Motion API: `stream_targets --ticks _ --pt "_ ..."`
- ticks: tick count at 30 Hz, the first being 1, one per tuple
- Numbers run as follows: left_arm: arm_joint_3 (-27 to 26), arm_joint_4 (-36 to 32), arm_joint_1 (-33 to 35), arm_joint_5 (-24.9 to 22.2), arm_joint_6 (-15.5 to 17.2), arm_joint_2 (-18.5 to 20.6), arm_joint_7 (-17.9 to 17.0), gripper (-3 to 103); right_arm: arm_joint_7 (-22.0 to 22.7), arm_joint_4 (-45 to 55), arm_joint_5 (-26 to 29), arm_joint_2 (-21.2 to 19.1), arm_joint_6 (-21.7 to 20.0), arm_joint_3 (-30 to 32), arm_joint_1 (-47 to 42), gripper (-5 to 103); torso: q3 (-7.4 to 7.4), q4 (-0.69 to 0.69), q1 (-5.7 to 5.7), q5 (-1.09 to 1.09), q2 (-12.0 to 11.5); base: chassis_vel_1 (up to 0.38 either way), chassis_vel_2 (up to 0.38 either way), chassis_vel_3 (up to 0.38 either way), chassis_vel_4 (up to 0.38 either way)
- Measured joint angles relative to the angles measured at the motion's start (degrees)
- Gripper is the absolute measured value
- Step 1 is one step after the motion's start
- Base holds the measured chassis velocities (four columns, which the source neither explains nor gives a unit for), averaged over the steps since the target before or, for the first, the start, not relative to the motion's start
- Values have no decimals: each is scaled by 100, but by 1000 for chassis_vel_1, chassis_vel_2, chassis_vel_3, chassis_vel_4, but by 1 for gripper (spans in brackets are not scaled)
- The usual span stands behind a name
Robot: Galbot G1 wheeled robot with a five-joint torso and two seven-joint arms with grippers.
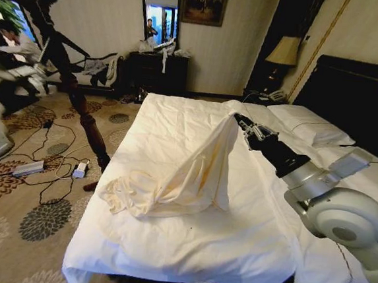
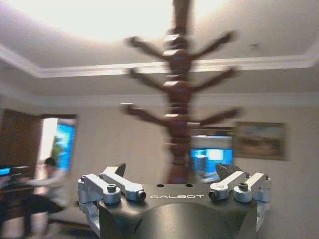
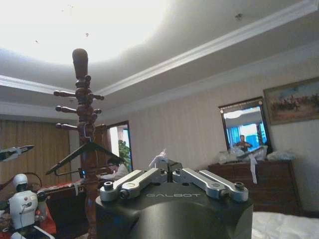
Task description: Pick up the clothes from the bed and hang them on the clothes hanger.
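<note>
Cream cloth, the shirt [image 1: 186, 174], hangs in a tent shape over the bed [image 1: 166, 245] in the head view: its top corner is pinched in the right claw [image 1: 238, 121], whose fingers are closed on it, while the lower part trails down toward 7 o'clock and lies bunched on the white duvet near the bed's left side. The right arm reaches in from 4 o'clock. A dark wooden stand [image 1: 80, 99] leans across the carpet at 9 to 10 o'clock, off the bed, and the left arm is a blur at the 9 o'clock edge beside it. In the left wrist view the left claw [image 2: 172, 174] points up with its fingers [image 2: 117, 172] spread wide and nothing between them; the stand [image 2: 177, 99] with its pegs rises just beyond it, blurred. In the right wrist view the right claw [image 3: 169, 167] has its fingers drawn together on a small tuft of pale cloth; the stand [image 3: 84, 129] rises at 9 o'clock, and the hanger [image 3: 82, 152] hangs on it by its wire hook, dark arms sloping down on both sides.
</note>
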Motion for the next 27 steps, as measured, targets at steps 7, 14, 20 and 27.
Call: stream_targets --ticks 7,14,20,27 --pt "870 1001 -725 -12 -141 13 414 100 -242 -264 -298 500 20 -115 48 0 -1 1 -2 1 0 0 0 0 0" --pt "2363 1340 -2087 277 -9 -389 537 100 -301 -527 -471 861 -1 -216 78 0 0 -1 -1 -2 -1 0 0 0 0" --pt "3811 1621 -3791 414 60 -832 544 100 -320 -632 -579 988 -19 -256 46 0 0 -3 0 1 -1 0 0 0 0" --pt "4445 1486 -4668 279 281 -800 586 100 -328 -644 -613 992 -23 -244 -8 0 -1 -1 -1 2 -1 0 0 0 0"
